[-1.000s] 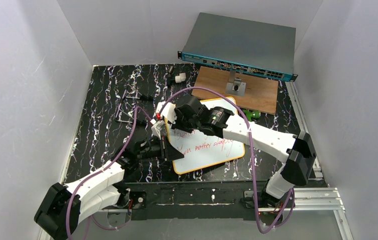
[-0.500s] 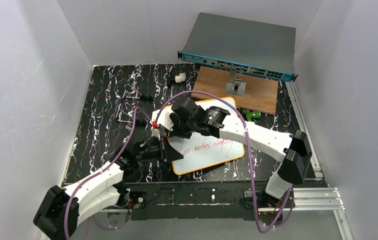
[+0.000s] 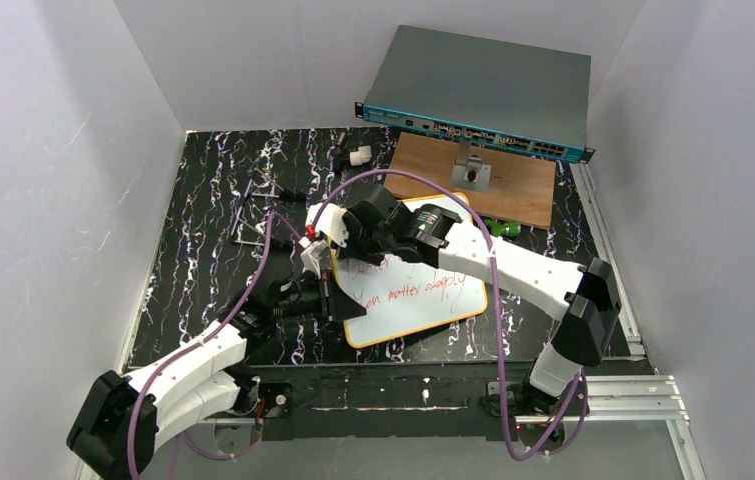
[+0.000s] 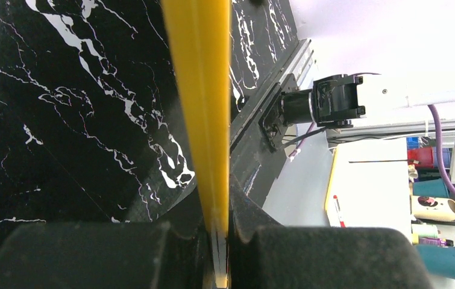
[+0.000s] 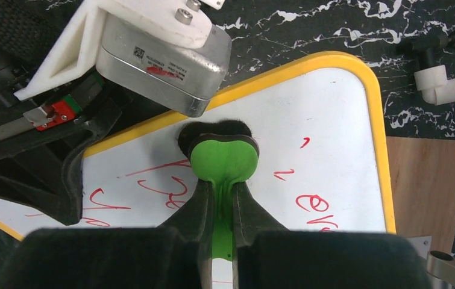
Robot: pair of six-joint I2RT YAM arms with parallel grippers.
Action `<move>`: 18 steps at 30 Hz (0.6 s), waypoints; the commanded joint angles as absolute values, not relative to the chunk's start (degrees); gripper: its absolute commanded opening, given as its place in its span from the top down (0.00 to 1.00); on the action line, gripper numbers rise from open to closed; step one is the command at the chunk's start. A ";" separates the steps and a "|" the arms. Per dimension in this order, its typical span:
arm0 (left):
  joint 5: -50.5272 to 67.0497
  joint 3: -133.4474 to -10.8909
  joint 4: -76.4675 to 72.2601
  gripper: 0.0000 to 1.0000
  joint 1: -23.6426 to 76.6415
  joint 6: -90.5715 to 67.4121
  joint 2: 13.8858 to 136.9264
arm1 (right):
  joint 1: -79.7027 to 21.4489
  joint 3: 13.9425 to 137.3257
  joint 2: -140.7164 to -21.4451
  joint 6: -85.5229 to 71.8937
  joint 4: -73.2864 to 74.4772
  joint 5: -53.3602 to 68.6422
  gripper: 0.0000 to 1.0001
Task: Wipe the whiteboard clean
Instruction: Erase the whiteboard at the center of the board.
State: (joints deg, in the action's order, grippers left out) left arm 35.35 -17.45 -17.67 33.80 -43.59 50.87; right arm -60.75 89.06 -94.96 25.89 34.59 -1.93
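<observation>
The whiteboard [image 3: 423, 300], white with a yellow rim and red handwriting, is held tilted above the black marbled table. My left gripper [image 3: 338, 302] is shut on its left edge; in the left wrist view the yellow rim [image 4: 200, 90] runs straight between the closed left gripper [image 4: 217, 211]. My right gripper [image 3: 331, 250] is shut on a green eraser [image 5: 223, 158]. The eraser's dark pad presses on the whiteboard [image 5: 321, 132] near its upper left rim, beside the left arm's wrist housing [image 5: 152, 48]. Red strokes lie left and right of the eraser.
A brown wooden board [image 3: 513, 190] with a metal bracket [image 3: 471, 172] sits behind the whiteboard, and a grey network switch [image 3: 473, 95] behind that. A white pipe fitting [image 3: 358, 156], bent metal pieces [image 3: 248, 232] and a small green object [image 3: 501, 229] lie around.
My right gripper with the eraser slid slightly down-left over the board's upper left part, then back up. The left gripper kept its grip on the rim.
</observation>
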 commanded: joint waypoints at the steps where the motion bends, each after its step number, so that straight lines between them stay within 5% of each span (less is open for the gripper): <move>1: 35.39 -21.24 -17.65 1.00 34.15 -35.82 52.12 | -57.91 88.88 -94.55 25.65 32.95 -7.10 0.99; 10: 36.53 -20.41 -20.27 1.00 34.18 -37.15 53.92 | -53.35 88.52 -93.62 24.26 31.26 -10.14 0.99; 15: 37.66 -21.55 -20.37 1.00 34.19 -36.11 56.07 | -54.77 93.78 -96.07 23.65 37.53 4.61 0.99; 18: 38.21 -21.94 -20.79 1.00 34.19 -36.06 57.02 | -56.96 94.93 -97.19 22.48 36.88 3.22 0.99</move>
State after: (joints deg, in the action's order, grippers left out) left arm 36.91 -19.68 -19.92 33.71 -42.85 56.07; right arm -53.93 91.44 -95.24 24.25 36.29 -1.69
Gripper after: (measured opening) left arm 0.043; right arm 0.113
